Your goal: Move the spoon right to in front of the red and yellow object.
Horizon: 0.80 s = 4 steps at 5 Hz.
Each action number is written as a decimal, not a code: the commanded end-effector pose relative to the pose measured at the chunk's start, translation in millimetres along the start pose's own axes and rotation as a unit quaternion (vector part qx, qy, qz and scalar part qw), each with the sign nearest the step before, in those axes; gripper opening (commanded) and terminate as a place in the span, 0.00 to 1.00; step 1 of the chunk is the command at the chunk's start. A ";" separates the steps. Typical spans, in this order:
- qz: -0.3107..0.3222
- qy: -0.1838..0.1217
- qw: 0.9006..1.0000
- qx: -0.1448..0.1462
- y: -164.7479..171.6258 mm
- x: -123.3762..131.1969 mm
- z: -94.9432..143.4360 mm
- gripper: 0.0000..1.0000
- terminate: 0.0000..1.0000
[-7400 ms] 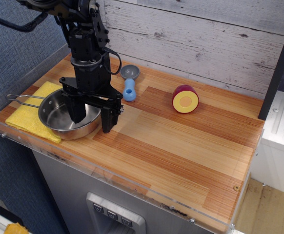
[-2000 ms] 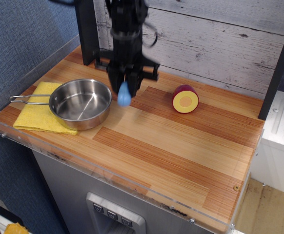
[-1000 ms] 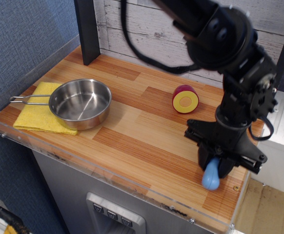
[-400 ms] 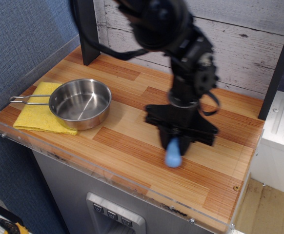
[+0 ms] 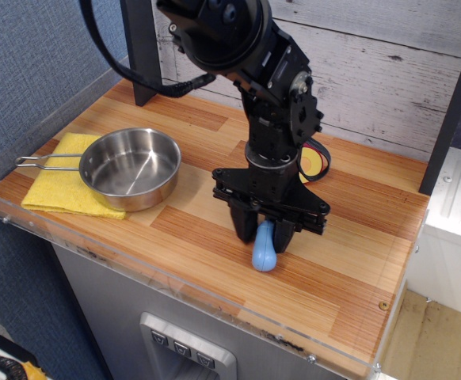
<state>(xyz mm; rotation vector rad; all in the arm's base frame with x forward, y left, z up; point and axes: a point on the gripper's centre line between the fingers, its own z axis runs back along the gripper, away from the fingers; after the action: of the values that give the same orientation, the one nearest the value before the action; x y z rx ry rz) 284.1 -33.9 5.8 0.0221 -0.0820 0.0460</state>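
My gripper (image 5: 264, 236) is shut on the spoon (image 5: 264, 248). Only the spoon's light-blue handle shows, hanging down between the fingers close over the wooden counter (image 5: 215, 214); its grey bowl is hidden by the gripper. The red and yellow object (image 5: 315, 163) is mostly hidden behind my arm; a sliver of its yellow face shows just behind and to the right of the gripper.
A steel long-handled pan (image 5: 131, 168) sits on a yellow cloth (image 5: 60, 190) at the left of the counter. A black post (image 5: 141, 47) stands at the back left. A clear plastic rim (image 5: 175, 289) runs along the counter's front edge.
The gripper picked up the spoon at the back, swung far right to the front corner, then came back left. It now holds the spoon a little left of 0.4 s ago.
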 end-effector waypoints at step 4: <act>-0.004 -0.094 0.995 -0.013 24.8 6.8 113.7 1.00 0.00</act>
<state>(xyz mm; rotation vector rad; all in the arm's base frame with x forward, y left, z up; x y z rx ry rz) 284.8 -20.7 108.0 -0.0009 -0.2175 0.0342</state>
